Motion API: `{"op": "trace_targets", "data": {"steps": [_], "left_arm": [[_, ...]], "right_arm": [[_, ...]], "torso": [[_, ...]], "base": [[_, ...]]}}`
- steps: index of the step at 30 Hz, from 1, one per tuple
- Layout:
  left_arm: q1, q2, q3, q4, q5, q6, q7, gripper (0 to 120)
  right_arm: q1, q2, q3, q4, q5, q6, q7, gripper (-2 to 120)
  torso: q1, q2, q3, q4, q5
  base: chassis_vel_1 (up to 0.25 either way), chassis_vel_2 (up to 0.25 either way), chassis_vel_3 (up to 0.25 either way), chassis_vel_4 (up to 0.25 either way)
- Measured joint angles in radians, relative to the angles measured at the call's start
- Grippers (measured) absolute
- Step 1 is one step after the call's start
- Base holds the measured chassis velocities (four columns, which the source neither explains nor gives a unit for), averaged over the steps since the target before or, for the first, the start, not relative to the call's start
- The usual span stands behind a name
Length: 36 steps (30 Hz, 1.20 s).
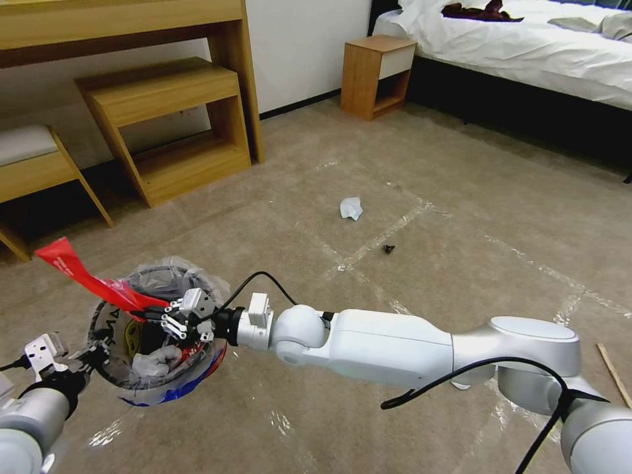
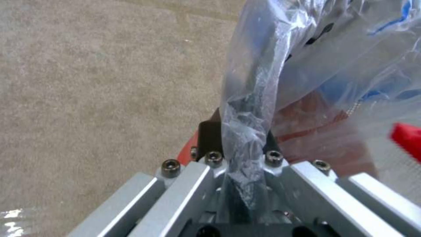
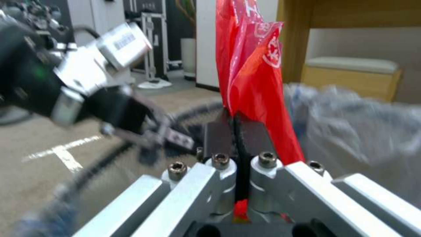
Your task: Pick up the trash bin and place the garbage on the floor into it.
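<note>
The trash bin (image 1: 172, 387), red and blue outside and lined with a crinkly clear bag, hangs low at the left of the head view. My left gripper (image 1: 99, 353) is shut on its near rim, and the left wrist view shows the left gripper (image 2: 239, 131) pinching rim and plastic. My right gripper (image 1: 150, 315) reaches across over the bin's mouth, shut on a long red wrapper (image 1: 79, 273) that sticks up and to the left. In the right wrist view that wrapper (image 3: 254, 82) rises from the right gripper (image 3: 236, 130). Garbage on the carpet includes a white tissue wad (image 1: 351, 208), a small dark scrap (image 1: 388, 248) and a thin wooden stick (image 1: 615, 375).
A wooden desk with a low shelf unit (image 1: 164, 131) and a cushioned stool (image 1: 26, 158) stand at the back left. A nightstand (image 1: 375, 76) and a bed (image 1: 526, 52) fill the back right. Tape lines cross the open carpet between them.
</note>
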Motion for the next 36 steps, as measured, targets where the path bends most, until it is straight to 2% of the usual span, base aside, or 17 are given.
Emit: {"op": "trace_targets", "data": {"steps": [12,34,36], "left_arm": [[0.002,-0.003,-0.002,-0.005,0.0,-0.003,0.0,1],[-0.014,0.0,0.0,0.012,0.0,-0.004,0.002,1],[-0.015,0.0,0.0,0.014,0.0,-0.004,0.002,1]], "right_arm": [[-0.016,0.011,-0.013,-0.041,-0.039,0.01,0.002,0],[0.0,0.005,-0.023,-0.021,-0.044,0.008,0.0,1],[0.001,0.001,-0.025,-0.02,-0.045,0.007,-0.006,10]], "torso": [[0.0,0.0,0.0,0.0,-0.0001],[0.0,0.0,0.0,0.0,-0.0001],[0.0,0.0,0.0,0.0,-0.0001]], "base": [[0.0,0.0,0.0,0.0],[0.0,0.0,0.0,0.0],[0.0,0.0,0.0,0.0]]}}
